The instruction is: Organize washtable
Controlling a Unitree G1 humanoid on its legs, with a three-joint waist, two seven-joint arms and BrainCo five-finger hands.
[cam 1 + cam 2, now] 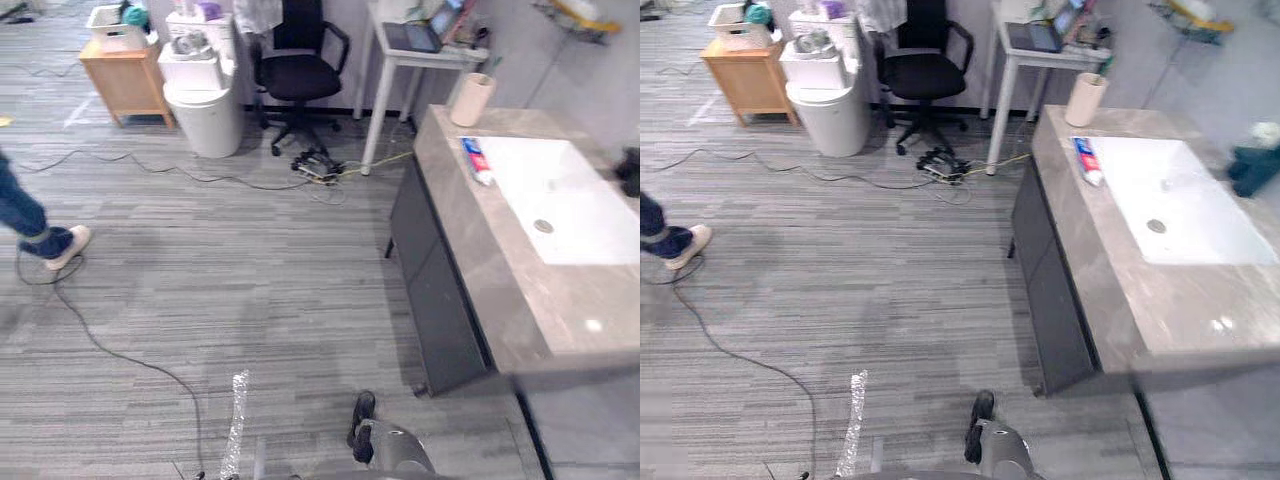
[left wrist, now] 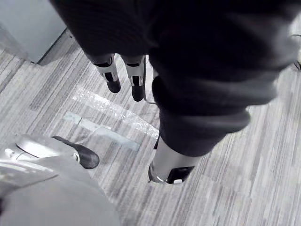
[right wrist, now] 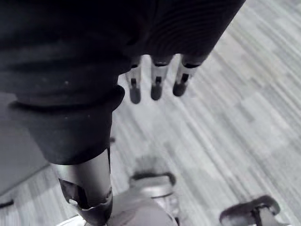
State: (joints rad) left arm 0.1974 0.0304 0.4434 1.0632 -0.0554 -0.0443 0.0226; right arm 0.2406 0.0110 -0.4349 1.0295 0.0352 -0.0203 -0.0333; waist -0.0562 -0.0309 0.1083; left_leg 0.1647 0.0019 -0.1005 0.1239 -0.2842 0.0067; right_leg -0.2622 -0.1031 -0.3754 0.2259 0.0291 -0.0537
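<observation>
The washtable (image 1: pixel 470 235) stands at the right, a grey stone counter on a dark cabinet with a white sink (image 1: pixel 560 200) set into it. A red, white and blue toothpaste tube (image 1: pixel 476 161) lies on the counter by the sink's left rim. At the far corner stands a beige cup (image 1: pixel 472 99). A dark bottle with a pale cap (image 1: pixel 1252 165) sits at the sink's right side. My left hand (image 2: pixel 112 77) hangs over the carpet, fingers straight and holding nothing. My right hand (image 3: pixel 156 84) also hangs open over the floor, well short of the counter.
A black office chair (image 1: pixel 297 70), a white bin (image 1: pixel 205 105), a wooden cabinet (image 1: pixel 122 78) and a white desk (image 1: pixel 420 52) line the far wall. Cables and a power strip (image 1: pixel 318 168) lie on the carpet. A person's leg (image 1: pixel 40 235) shows at the left.
</observation>
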